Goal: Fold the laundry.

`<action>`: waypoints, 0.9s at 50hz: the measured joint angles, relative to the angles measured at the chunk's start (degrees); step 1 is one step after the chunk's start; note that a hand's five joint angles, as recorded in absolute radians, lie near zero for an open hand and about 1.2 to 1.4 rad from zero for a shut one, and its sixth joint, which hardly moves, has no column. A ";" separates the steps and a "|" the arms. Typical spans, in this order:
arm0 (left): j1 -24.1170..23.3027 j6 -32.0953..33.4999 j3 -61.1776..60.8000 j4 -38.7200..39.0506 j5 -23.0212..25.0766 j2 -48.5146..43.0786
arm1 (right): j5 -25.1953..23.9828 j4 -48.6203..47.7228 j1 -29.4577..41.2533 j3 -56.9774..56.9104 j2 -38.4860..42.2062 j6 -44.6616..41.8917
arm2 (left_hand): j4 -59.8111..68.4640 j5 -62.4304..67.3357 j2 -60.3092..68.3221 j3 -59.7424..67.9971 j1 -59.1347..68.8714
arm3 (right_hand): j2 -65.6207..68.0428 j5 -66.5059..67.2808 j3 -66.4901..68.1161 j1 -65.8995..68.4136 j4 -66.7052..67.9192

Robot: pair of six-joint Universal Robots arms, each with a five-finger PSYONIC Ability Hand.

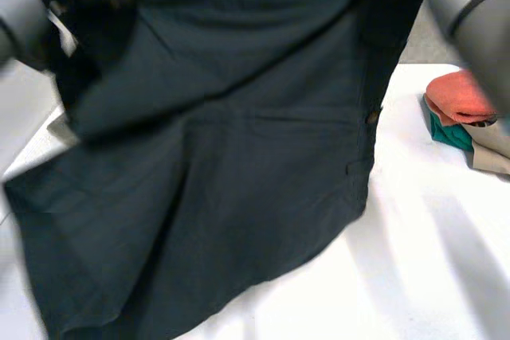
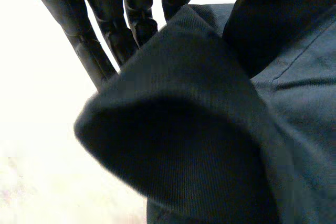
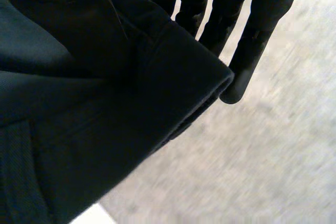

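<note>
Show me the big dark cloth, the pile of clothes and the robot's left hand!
dark cloth (image 1: 239, 181), head view, on its middle.
pile of clothes (image 1: 460, 97), head view, on the orange top piece.
left hand (image 2: 89, 51), left wrist view, on a finger.

A dark grey-green garment (image 1: 239, 181) of fine ribbed weave hangs raised by its top edge, spread wide and flat-fronted. Its lower part slopes down, and the bottom edge trails on the white tabletop (image 1: 414, 260). Faint seams cross the front of the garment, and a small button (image 1: 372, 117) sits on its right edge. Up close, a thick folded hem of the garment (image 2: 199, 129) curls over in a rounded roll; another hem corner (image 3: 131, 93) is doubled back, showing stitched layers. Right of the garment, apart from it, lies a small pile (image 1: 462, 117) of folded cloths: orange on top, teal and beige beneath.
</note>
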 measured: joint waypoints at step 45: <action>-9.72 13.68 -49.26 2.68 -2.95 9.20 | -18.49 4.92 -7.74 34.87 5.43 -18.84 | -32.16 -29.35 -32.28 -32.39 -30.65 | -44.24 -42.55 -44.11 -40.00 -44.74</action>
